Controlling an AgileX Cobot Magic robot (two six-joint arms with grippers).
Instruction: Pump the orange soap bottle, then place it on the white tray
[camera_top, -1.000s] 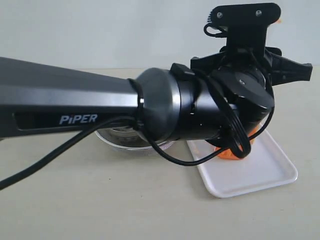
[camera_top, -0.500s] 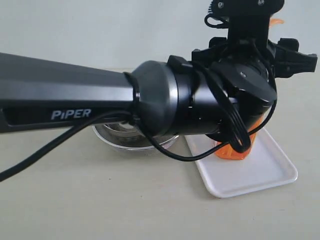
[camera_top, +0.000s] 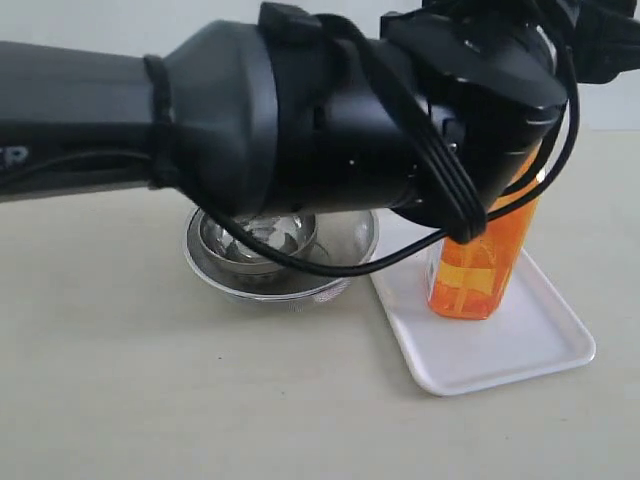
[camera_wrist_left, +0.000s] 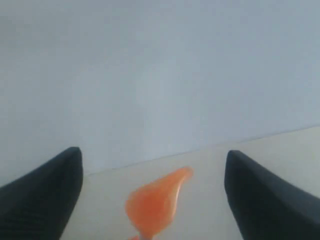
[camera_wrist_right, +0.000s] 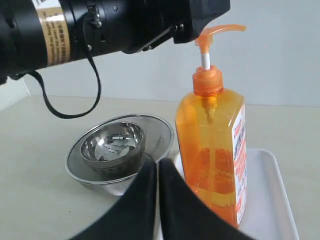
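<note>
Orange soap bottle (camera_top: 478, 272) stands upright on the white tray (camera_top: 520, 365), base inside the rim, at the tray end nearer the nested steel bowls (camera_top: 268, 248). The bowls sit just beside the tray on the surface (camera_top: 150, 400).

Left hand (camera_wrist_left: 152, 156) is spread wide and holds nothing. Its two fingers stand either side of the orange pump head (camera_wrist_left: 156, 199) with a clear gap on both sides, no contact seen. Right hand (camera_wrist_right: 157, 169) has its fingers pressed together, empty, well above the table.

Handling, judged:
- Bottle looks about half full, so fairly heavy and bottom-weighted, but tall and narrow, so a side knock could tip it.
- Walls are smooth glossy plastic, probably slippery, and may flex a little under a hard squeeze.
- Best hold is across the body around mid-height, near the label (camera_wrist_right: 240, 150).
- Thin white stem (camera_wrist_right: 204, 59) and pump head are springy and poor for lifting; press them only from straight above.

Placement looks done.
</note>
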